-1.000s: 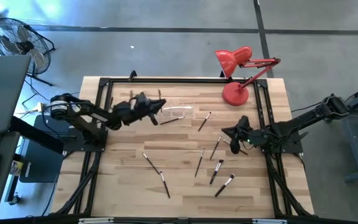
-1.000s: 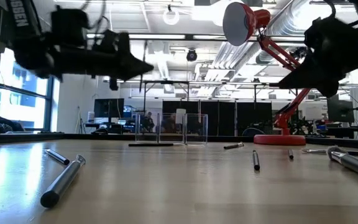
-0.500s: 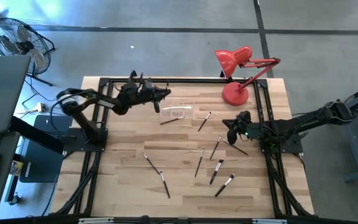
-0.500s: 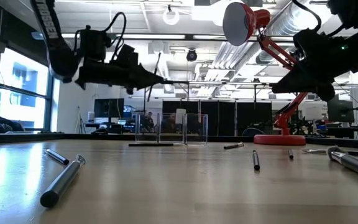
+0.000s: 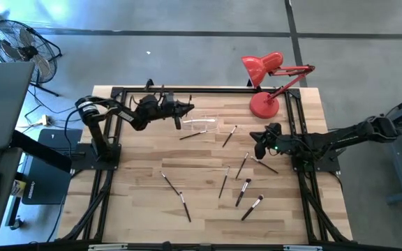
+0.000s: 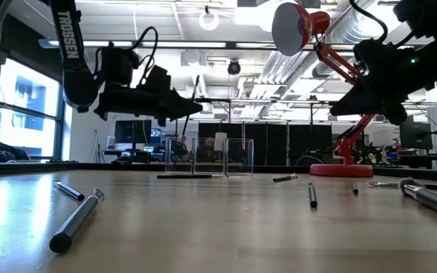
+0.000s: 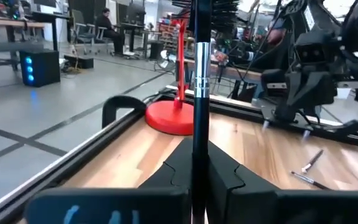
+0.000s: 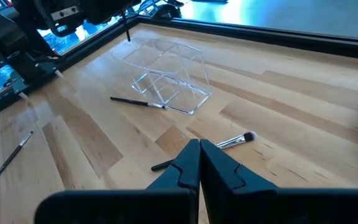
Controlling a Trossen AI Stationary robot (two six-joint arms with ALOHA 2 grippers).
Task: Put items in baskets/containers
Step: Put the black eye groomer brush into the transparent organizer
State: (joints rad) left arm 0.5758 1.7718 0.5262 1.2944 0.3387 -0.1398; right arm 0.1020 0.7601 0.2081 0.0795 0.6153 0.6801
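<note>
My left gripper (image 5: 185,108) hovers near the table's far edge, just left of the clear plastic holder (image 5: 202,124), and is shut on one dark makeup brush (image 7: 199,62). The holder stands on the wood and also shows in the right wrist view (image 8: 166,71). Several more brushes lie flat on the table, for instance beside the holder (image 5: 190,134), at mid-table (image 5: 224,181) and nearer the front (image 5: 252,207). My right gripper (image 5: 258,145) is shut on nothing and hangs above the brushes right of centre. My left gripper pinches the brush's dark handle (image 7: 197,140) between its two fingers, below the silvery ferrule (image 7: 201,84). The fingers reach level from the table's left and lie across the brush. The brush stands about upright and is lifted clear of the table.
A red desk lamp stands with its round base (image 5: 264,104) at the far right corner, its head over the far edge. A black frame rail (image 5: 187,90) runs along the far side behind the holder. Bare wood lies at the table's left and near side.
My left gripper has carried the brush toward the far edge and a little right, ending beside the holder, still shut on it. My right gripper has swung away from the mid-table brushes toward the far side and stays shut.
</note>
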